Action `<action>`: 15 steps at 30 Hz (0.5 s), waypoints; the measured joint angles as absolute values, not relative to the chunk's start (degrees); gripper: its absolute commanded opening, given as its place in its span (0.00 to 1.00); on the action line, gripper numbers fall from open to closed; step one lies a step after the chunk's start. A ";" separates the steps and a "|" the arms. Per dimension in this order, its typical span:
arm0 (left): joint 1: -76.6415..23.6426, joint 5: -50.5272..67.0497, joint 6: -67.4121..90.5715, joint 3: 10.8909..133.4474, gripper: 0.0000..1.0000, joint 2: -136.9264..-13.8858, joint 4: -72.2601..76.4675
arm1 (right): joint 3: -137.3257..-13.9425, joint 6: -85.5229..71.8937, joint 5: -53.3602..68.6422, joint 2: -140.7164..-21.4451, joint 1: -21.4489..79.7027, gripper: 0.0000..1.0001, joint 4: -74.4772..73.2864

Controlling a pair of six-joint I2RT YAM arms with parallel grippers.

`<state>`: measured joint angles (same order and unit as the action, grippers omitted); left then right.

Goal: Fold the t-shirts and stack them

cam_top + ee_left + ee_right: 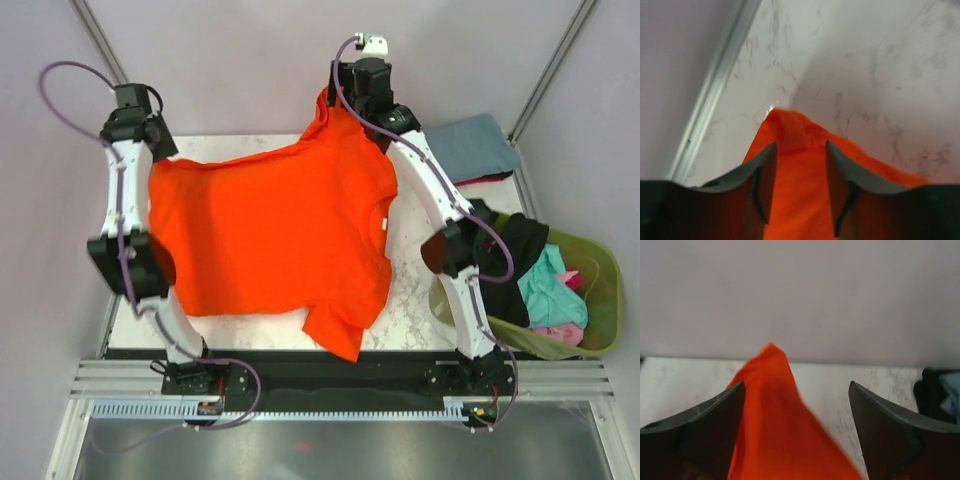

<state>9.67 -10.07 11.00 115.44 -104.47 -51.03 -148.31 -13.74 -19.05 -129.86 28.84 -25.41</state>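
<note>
Left claw (801,144): nearest the lens in the left wrist view; jaws roughly half as far apart as the right's; orange cloth fills the gap and bunches into a small peak just past the tips; whether the fingers press the cloth cannot be told.
Right claw (796,384): jaws spread wide; a point of orange cloth rises beside the finger on the picture's left and is not pinched between the two; the claw hangs raised at the far edge of the desk, facing the wall.
Orange t-shirt (270,230): spread sideways over the middle of the desk (415,290); collar toward the right arm, hem toward the left; far sleeve stands up at the right claw; near sleeve reaches the desk's near edge; body mostly flat.
Folded t-shirts (472,145): a grey-blue one over a sliver of red, at the far right corner; well apart from the orange one.
Basket (600,310): olive-green, just beside the right arm; holds loose t-shirts (545,290), black, teal and pink.
Step in hand: judged to be the spreading of the orange t-shirt, ahead of its first fold; most of the task remains.
Next move: calls for the far sleeve to lie flat; then a hold on two matching edge points, so that both arms carry one side across evenly; an uneven lift would likely wrinkle the body.
Writing: none legible; a small white neck label (381,222) shows at the collar, too small to read.
</note>
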 measured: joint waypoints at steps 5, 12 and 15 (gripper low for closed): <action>12.58 -4.47 12.95 115.57 0.58 -123.46 -56.60 | -136.38 -17.74 -16.97 -137.88 24.29 0.98 -30.26; 12.23 -2.96 14.33 117.16 0.57 -120.84 -59.96 | -128.70 -19.66 -13.15 -132.18 22.98 0.98 -27.66; 12.01 -2.85 14.81 113.40 0.57 -114.56 -58.19 | -118.39 -20.78 -10.68 -124.14 23.31 0.98 -23.59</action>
